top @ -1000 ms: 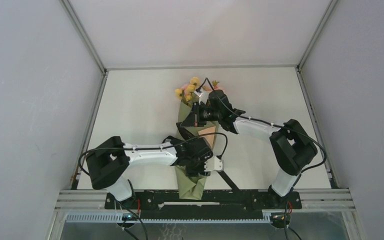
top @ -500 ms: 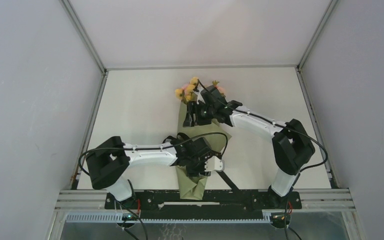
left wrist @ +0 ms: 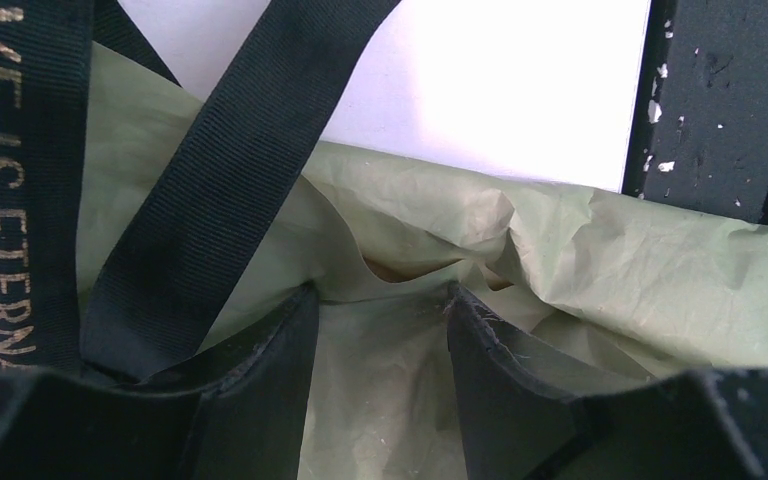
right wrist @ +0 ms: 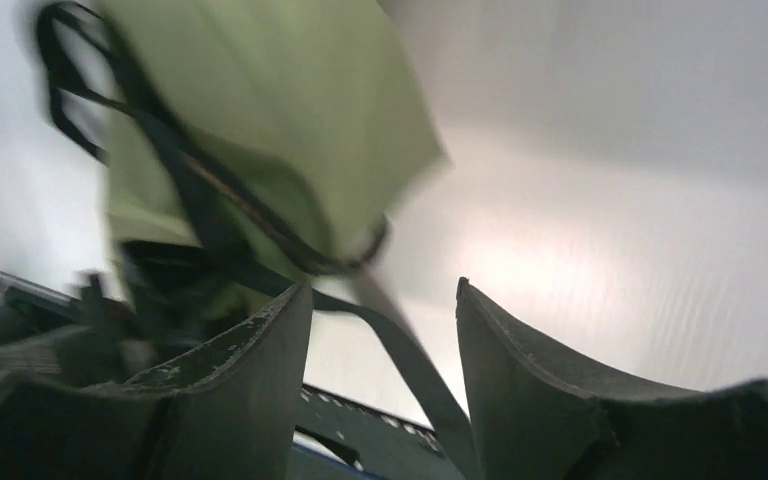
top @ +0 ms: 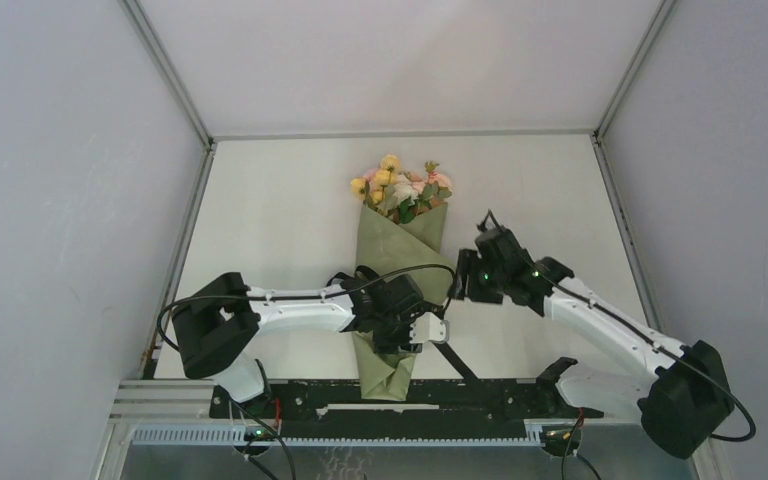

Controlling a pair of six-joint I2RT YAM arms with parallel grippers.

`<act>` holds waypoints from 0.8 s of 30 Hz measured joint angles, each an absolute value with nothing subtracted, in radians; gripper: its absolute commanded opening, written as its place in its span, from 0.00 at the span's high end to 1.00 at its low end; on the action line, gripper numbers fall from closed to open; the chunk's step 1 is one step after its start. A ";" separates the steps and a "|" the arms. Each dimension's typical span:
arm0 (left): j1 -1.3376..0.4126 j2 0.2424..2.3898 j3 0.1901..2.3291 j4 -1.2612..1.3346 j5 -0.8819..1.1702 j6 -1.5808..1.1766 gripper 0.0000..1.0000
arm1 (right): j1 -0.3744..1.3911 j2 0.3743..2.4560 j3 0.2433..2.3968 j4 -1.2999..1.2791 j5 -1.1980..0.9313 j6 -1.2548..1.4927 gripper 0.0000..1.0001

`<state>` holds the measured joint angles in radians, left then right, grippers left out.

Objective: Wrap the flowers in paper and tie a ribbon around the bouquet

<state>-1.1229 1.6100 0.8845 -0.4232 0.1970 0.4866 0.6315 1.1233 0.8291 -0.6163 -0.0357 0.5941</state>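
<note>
The bouquet (top: 397, 245) lies along the middle of the table, an olive-green paper (left wrist: 650, 260) cone with the flowers (top: 400, 183) sticking out of its far wide end. My left gripper (top: 392, 343) (left wrist: 380, 295) is shut on the cone's narrow lower part, and crinkled paper fills the gap between its fingers. The black ribbon (left wrist: 230, 150) crosses the paper beside the left finger, and a stretch with gold letters (left wrist: 0, 200) runs next to it. My right gripper (top: 461, 283) (right wrist: 385, 290) hovers open just right of the cone and holds nothing. The blurred ribbon (right wrist: 415, 365) trails beyond its fingers.
A black rail (top: 480, 393) runs along the table's near edge, close under the cone's tip. A ribbon tail (top: 460, 364) slants from the left gripper toward that rail. Grey walls (top: 70, 200) close in both sides of the white table (top: 280, 200).
The right gripper opened, let go of the wide end by the flowers, and swung back toward the near right. The left gripper has not moved.
</note>
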 measured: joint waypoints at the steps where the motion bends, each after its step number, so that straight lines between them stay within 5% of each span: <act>1: -1.123 1.610 0.884 -0.423 0.199 0.486 0.45 | 0.624 1.097 0.766 -0.625 -0.042 0.616 0.36; 8: -1.122 1.610 0.879 -0.411 0.215 0.486 0.45 | 0.686 0.989 0.431 -0.550 -0.168 0.729 0.30; 18: -1.122 1.610 0.877 -0.403 0.221 0.485 0.44 | 0.777 1.163 0.392 -0.123 -0.234 0.754 0.30; 21: -1.121 1.610 0.877 -0.403 0.223 0.486 0.44 | 0.812 1.220 0.392 -0.023 -0.243 0.762 0.45; 24: -1.118 1.610 0.877 -0.402 0.230 0.485 0.44 | 0.826 1.272 0.390 0.043 -0.249 0.770 0.83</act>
<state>-1.1175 1.6096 0.8768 -0.4023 0.2302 0.4854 0.8257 1.2720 0.3904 0.0433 -0.2489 0.7696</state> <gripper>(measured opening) 0.556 0.496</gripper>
